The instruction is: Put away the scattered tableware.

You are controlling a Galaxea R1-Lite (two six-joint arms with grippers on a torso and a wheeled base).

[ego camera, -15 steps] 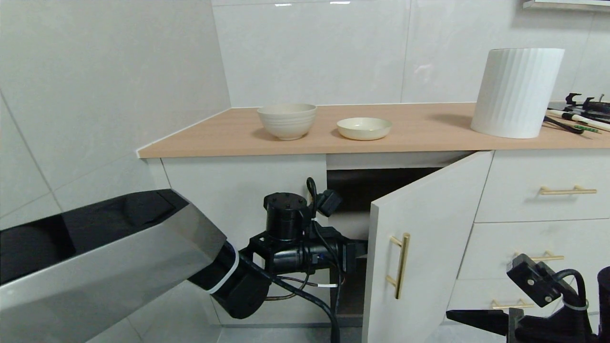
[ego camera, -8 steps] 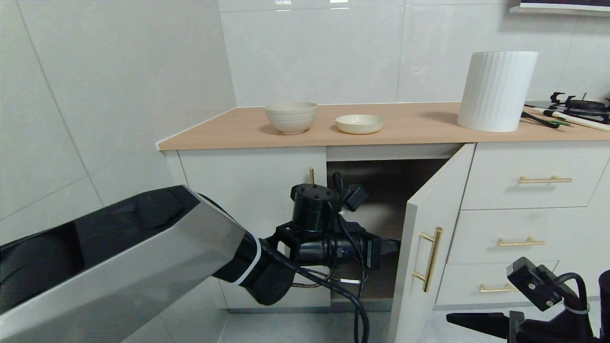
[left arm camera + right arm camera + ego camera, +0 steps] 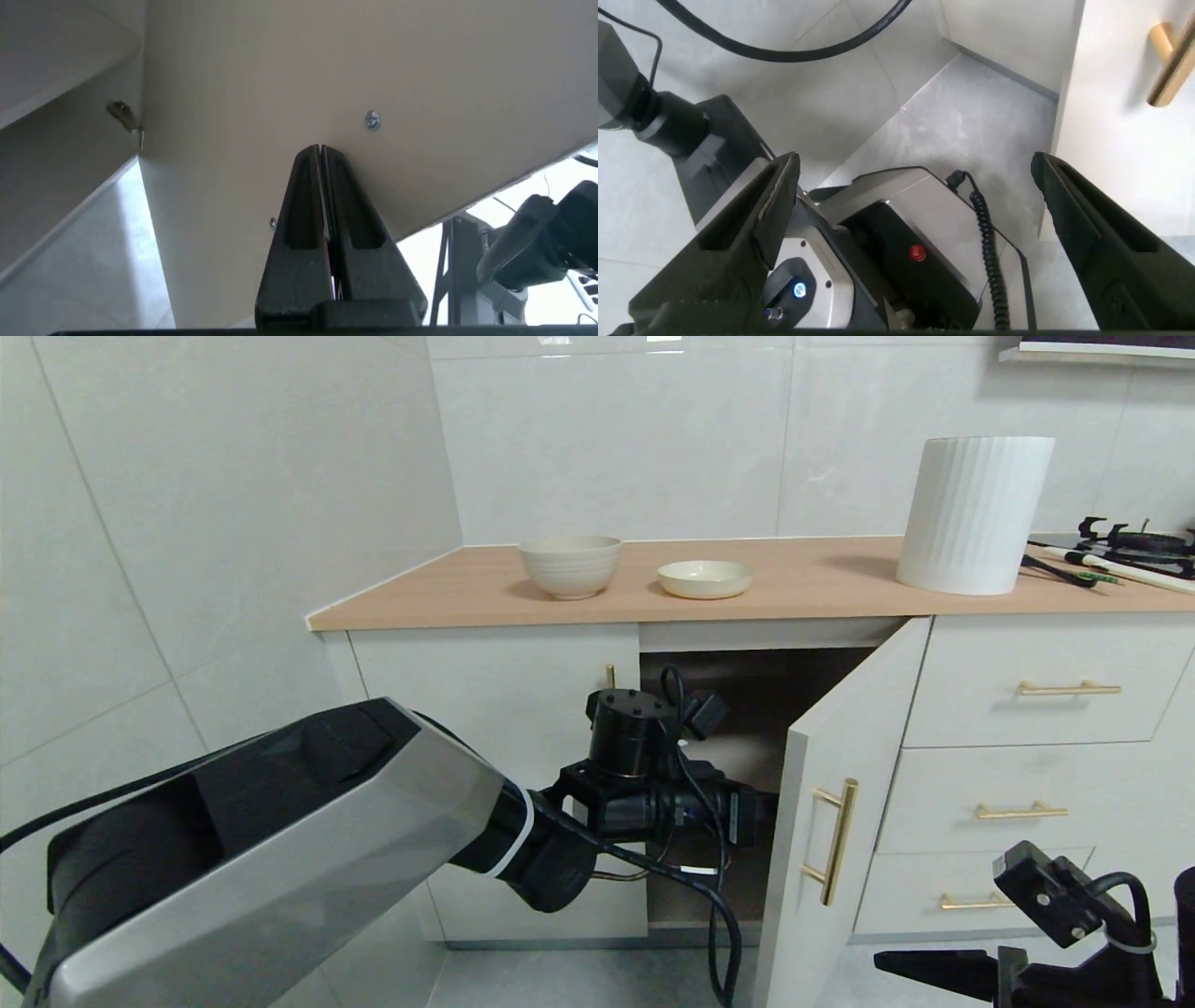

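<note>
A beige bowl [image 3: 569,566] and a small cream plate [image 3: 705,579] stand side by side on the wooden countertop [image 3: 822,581]. Below them the cabinet door [image 3: 845,775] with its gold handle [image 3: 834,841] hangs open. My left gripper [image 3: 761,807] is inside the cabinet opening, behind the door. In the left wrist view the left gripper [image 3: 320,154] is shut, empty, with its tips against the door's inner face [image 3: 420,84]. My right gripper [image 3: 924,966] hangs low near the floor. The right gripper [image 3: 915,166] is open with nothing between its fingers.
A tall white ribbed container [image 3: 976,513] stands on the counter to the right, with chopsticks [image 3: 1102,574] and a stove [image 3: 1134,538] beyond it. Drawers with gold handles [image 3: 1069,688] lie right of the open door. A tiled wall closes the left side.
The head camera drew back from the counter. Since half a second ago my left gripper has moved toward the door's inner face, and the door has swung slightly wider. The right arm is unchanged.
</note>
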